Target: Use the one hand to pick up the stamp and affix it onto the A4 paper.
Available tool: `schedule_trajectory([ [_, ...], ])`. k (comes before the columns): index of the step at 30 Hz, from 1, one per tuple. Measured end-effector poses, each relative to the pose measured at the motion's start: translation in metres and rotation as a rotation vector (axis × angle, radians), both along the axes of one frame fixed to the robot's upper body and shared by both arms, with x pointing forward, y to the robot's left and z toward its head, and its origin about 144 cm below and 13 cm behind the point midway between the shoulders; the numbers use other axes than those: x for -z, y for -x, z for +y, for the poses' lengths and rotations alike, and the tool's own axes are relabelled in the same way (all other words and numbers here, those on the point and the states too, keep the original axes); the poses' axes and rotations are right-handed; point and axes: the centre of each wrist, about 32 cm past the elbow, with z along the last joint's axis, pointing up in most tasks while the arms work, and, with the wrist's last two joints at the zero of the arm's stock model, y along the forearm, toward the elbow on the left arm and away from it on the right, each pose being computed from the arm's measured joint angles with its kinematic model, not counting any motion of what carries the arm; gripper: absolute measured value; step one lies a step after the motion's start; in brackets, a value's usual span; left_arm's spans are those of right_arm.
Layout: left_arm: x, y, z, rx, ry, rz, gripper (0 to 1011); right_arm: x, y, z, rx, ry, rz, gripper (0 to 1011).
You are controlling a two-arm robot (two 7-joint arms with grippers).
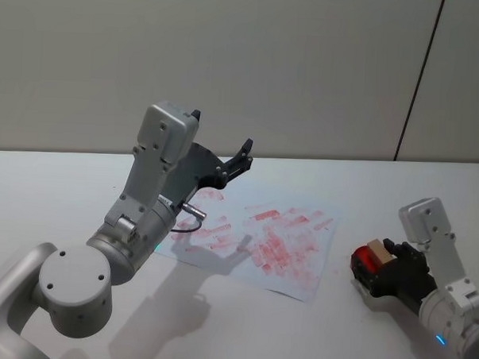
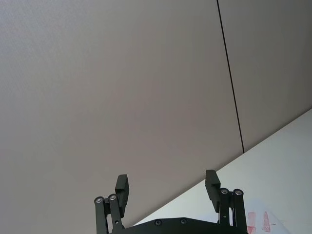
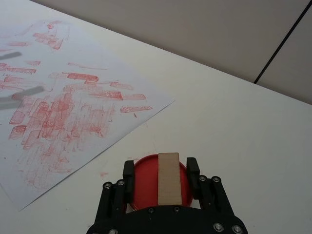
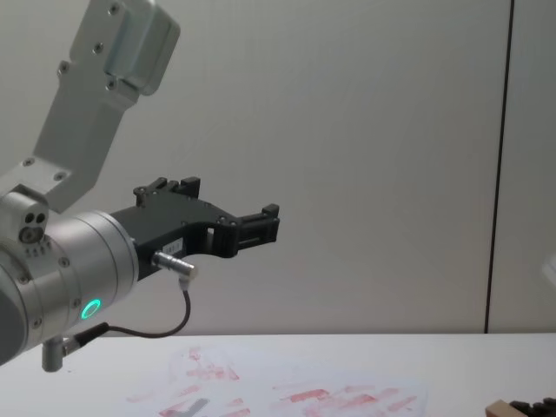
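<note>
The stamp (image 3: 169,178) is a small wooden block: rigid, light, and unlikely to crush or bend under a firm pinch. Its bare tan sides look dry and should grip well. The inked underside is the part to keep clear of, so I judge the 2 long side faces to be the right place to hold it, above the ink.

It stands on a red ink pad (image 3: 145,181) on the counter (image 1: 366,193), at about 3 o'clock from the A4 paper (image 1: 261,236) in the head view and well apart from the sheet's edge. The right pincer (image 3: 160,168) is spread around it. One of its fingers (image 3: 128,171) stands on each long side, with red pad showing between finger and wood on both sides, so it is flanking the block rather than pinching it.

The stamp's long axis runs parallel to the fingers, pointing out ahead of the pincer. In the head view that looks roughly like a 10-to-4 o'clock line, though the block is small there. A broad tan face is turned up toward the wrist.

The left pincer (image 2: 166,178) hangs spread and empty, raised above the paper's 11 o'clock corner.
</note>
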Motion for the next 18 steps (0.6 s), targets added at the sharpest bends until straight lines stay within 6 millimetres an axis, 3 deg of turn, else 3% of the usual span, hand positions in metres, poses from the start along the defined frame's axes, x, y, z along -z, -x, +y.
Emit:
schedule_trajectory([
  [1, 0.0000, 0.0000, 0.0000, 0.000, 0.000, 0.000, 1002, 0.0000, -0.0001, 0.0001, 0.000, 0.000, 0.000, 646],
  [4, 0.0000, 0.0000, 0.0000, 0.000, 0.000, 0.000, 1001, 0.0003, -0.0004, 0.0004, -0.001, 0.001, 0.000, 508],
  [13, 0.0000, 0.0000, 0.0000, 0.000, 0.000, 0.000, 1001, 0.0008, -0.0009, 0.0011, -0.002, 0.002, 0.001, 249],
  [18, 0.0000, 0.0000, 0.0000, 0.000, 0.000, 0.000, 1001, 0.0010, -0.0010, 0.0013, -0.003, 0.003, 0.002, 219],
])
